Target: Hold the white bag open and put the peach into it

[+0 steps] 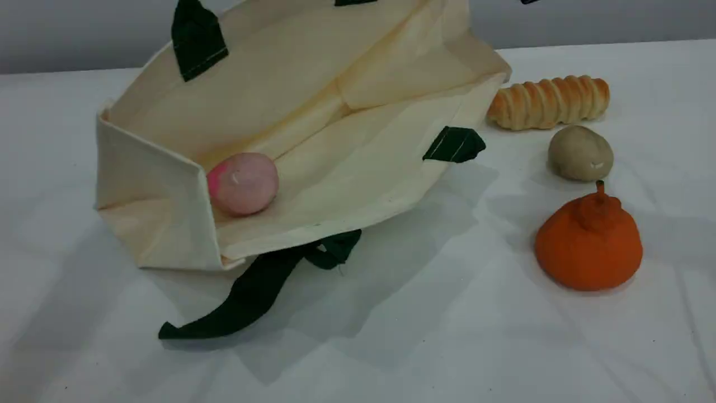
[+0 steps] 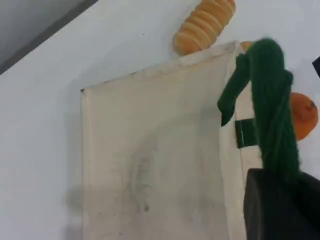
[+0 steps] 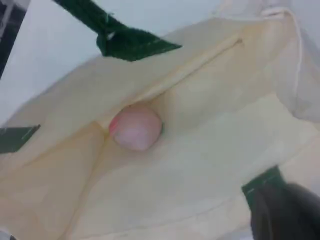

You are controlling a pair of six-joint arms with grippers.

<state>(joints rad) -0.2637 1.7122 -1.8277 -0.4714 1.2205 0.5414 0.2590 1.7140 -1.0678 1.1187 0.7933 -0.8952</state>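
The peach (image 1: 243, 183) is contained in the white bag (image 1: 358, 168). The green handle (image 2: 270, 100) is clamped by the left gripper (image 2: 278, 186). The right gripper (image 3: 287, 212) is closed.

The top of the white bag (image 1: 313, 84) is cut off by the scene view's top edge. So is a small dark bit (image 1: 528, 1) that cannot be named. One green strap (image 1: 257, 285) is partly tucked under the bag. In the left wrist view the orange fruit (image 2: 305, 116) is partly hidden behind the other strap (image 2: 270, 100). The left gripper (image 2: 280, 205) is seen only as a dark blur. The right gripper (image 3: 287, 212) is blurred and cut off too. The peach (image 3: 135, 126) is too blurred for small marks to be told.
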